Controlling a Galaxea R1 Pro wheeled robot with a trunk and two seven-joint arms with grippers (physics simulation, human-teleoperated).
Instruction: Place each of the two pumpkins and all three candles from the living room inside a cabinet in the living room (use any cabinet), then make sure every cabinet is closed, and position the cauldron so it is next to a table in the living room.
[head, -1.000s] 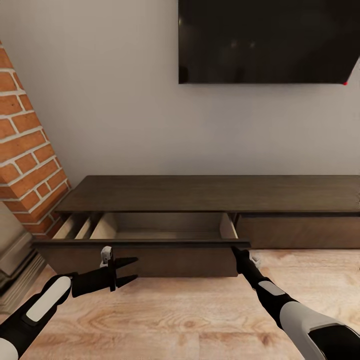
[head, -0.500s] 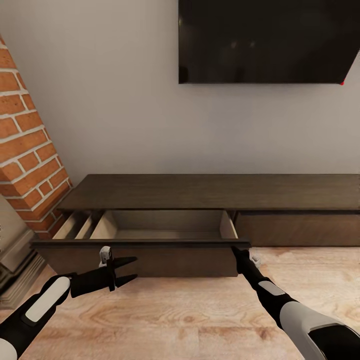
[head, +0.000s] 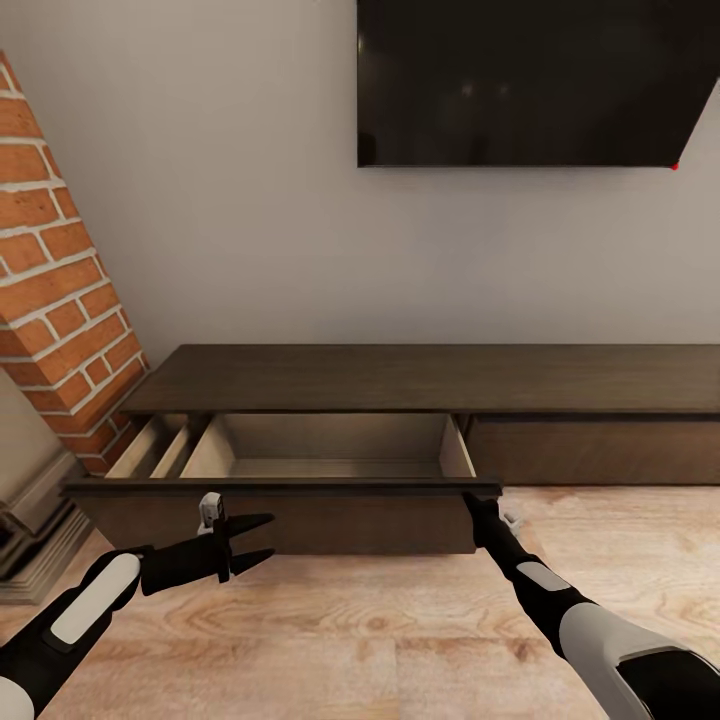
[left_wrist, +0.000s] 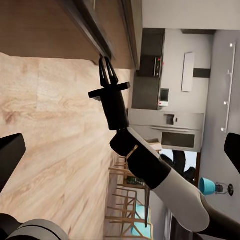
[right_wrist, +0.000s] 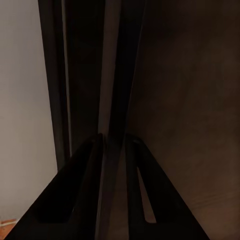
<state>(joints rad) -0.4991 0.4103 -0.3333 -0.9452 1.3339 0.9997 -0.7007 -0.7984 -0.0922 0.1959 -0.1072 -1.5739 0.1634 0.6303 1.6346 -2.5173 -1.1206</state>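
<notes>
In the head view, the cabinet (head: 430, 378), a long low unit of dark brown matte wood, stood against a grey wall under a black screen (head: 540, 80), beside a red brick column (head: 60, 300). Its left drawer (head: 290, 500) was pulled out, showing a pale rectangular interior. The left gripper (head: 258, 540) hovered in front of the flat drawer front, arm extended level, jaws spread. The right gripper (head: 476, 503) reached up to the drawer's right corner, jaws pinching its top edge. In the left wrist view, the right gripper (left_wrist: 107, 67) met the dark edge over pale grained floorboards (left_wrist: 50, 125). In the right wrist view, both fingers (right_wrist: 80, 195) flanked the drawer's thin edge (right_wrist: 117, 75).
</notes>
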